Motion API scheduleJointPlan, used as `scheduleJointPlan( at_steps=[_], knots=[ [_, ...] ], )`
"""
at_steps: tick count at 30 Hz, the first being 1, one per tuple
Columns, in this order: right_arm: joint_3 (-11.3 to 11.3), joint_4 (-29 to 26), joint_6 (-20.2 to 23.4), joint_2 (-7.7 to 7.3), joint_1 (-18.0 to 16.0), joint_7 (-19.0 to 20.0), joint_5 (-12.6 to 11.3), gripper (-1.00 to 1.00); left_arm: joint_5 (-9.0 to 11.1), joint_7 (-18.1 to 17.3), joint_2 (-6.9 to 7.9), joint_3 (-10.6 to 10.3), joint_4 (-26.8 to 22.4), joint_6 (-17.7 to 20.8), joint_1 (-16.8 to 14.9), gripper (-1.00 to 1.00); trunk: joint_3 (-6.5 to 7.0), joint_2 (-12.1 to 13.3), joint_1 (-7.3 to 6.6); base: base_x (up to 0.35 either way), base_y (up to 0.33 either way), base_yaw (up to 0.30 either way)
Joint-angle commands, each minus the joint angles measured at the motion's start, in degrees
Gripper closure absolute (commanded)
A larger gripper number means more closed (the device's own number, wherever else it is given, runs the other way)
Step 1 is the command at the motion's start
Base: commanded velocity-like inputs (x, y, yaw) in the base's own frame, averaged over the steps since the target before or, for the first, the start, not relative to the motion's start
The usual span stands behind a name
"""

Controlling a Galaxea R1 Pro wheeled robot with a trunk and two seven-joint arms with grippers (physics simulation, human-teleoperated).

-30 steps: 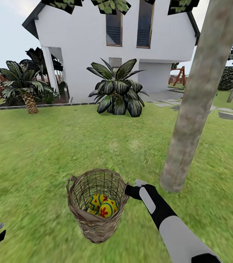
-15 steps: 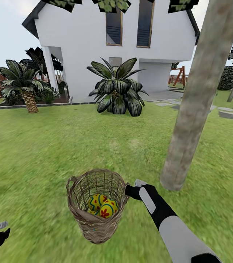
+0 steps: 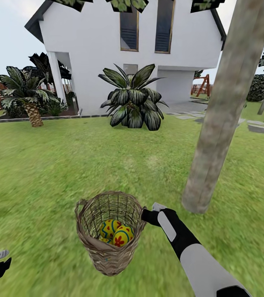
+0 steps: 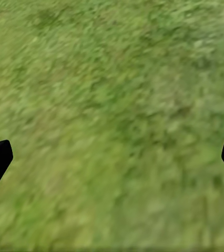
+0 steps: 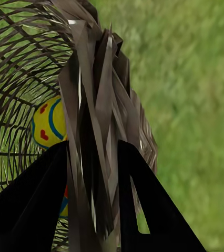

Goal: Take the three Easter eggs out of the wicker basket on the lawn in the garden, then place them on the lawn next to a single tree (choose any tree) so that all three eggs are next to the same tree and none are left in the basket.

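the easter eggs point(image 3: 116, 234) sit deep in the wicker basket point(image 3: 109, 231), none out yet. they look small, smooth and round, so likely light but slippery; pinch across the middle, from above. basket is thin open weave and will probably flex and tip easily. your right gripper point(image 5: 93, 194) is clamped on the basket's rim wall, one finger inside, one outside, an egg just beyond the inner finger. basket is held up off the lawn point(image 3: 45, 173), near the tree point(image 3: 220, 111) base. left gripper point(image 4: 112, 157) has fingers spread wide, empty, over grass, well apart from the basket.
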Motion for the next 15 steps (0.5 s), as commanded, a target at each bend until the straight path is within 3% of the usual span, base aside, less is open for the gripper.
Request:
scheduleJointPlan(
  at_steps=[1,11,15],
  knots=[
    [0.2,-0.1,0.0,-0.02,0.0,-0.5,-1.0,1.0,0.6,-0.3,-0.02,0.2,-0.1,0.4,0.0,-1.0,-0.24,-0.4,0.22,0.0,0.0,0.0],
    [0.2,-0.1,0.0,0.06,-0.1,-0.5,-1.0,1.0,0.6,-0.3,0.03,0.2,0.0,0.4,0.0,-1.0,-2.03,-4.5,2.41,0.0,0.0,0.0],
    [0.3,0.3,-2.5,0.07,-0.1,-0.5,-1.0,1.0,0.6,-0.3,0.03,0.2,0.0,0.4,0.0,-1.0,-2.75,-6.1,3.29,0.0,0.0,0.0]
  ],
)
